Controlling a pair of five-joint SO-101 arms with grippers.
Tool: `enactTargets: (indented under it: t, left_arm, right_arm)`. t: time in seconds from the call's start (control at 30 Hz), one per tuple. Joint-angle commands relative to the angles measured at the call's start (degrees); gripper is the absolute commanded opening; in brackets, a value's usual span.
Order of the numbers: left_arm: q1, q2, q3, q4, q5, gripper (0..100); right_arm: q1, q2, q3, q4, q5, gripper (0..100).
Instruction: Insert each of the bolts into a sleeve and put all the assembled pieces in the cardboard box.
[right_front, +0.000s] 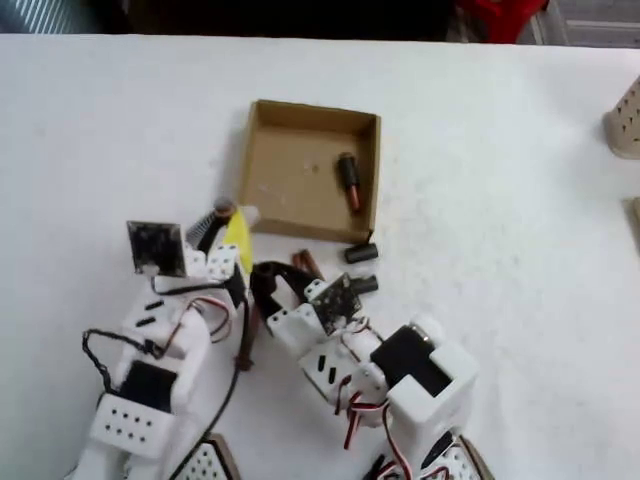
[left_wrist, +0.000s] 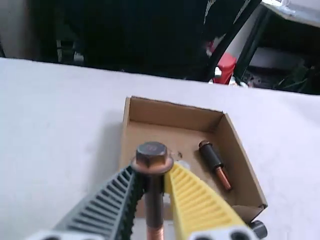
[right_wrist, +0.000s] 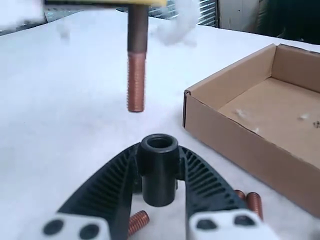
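Table: I'm looking at a plain white table (right_front: 520, 200), evenly lit, with soft shadows.
Far edge: past it my high view goes dark, and something red (right_front: 500, 15) pokes in at the top.
Window: bright slatted blinds (right_wrist: 209, 12) show up in my right wrist view.
Right side: a beige perforated block (right_front: 625, 120) sits at the table's edge.
Behind: a slanted black furniture leg (left_wrist: 252, 37) stands in the gloom.

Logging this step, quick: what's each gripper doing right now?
Left gripper: closed, holding a bolt upright, head up.
Right gripper: closed, holding a sleeve, opening up.
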Motion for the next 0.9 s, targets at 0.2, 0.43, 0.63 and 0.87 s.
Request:
enactTargets:
  t: [0.2, 0.43, 0.63, 0.87]
  left_arm:
    - [5.1, -23.7, 5.0, 9.5, -0.4, 2]
    - [7.8, -23.0, 5.3, 9.9, -1.8, 2]
    - [7.8, -23.0, 7.5, 9.9, -2.1, 2]
    - [7.8, -22.9, 7.6, 9.8, -2.1, 2]
  right_arm:
    - [0.7, -0.1, -1.2, 0.0, -0.9, 1.6]
    - [0.7, -0.1, -1.1, 0.0, -0.9, 1.6]
    - [0.6, -0.1, -0.9, 0.0, -0.9, 1.6]
    - [0.5, -0.1, -0.8, -0.1, -0.9, 1.6]
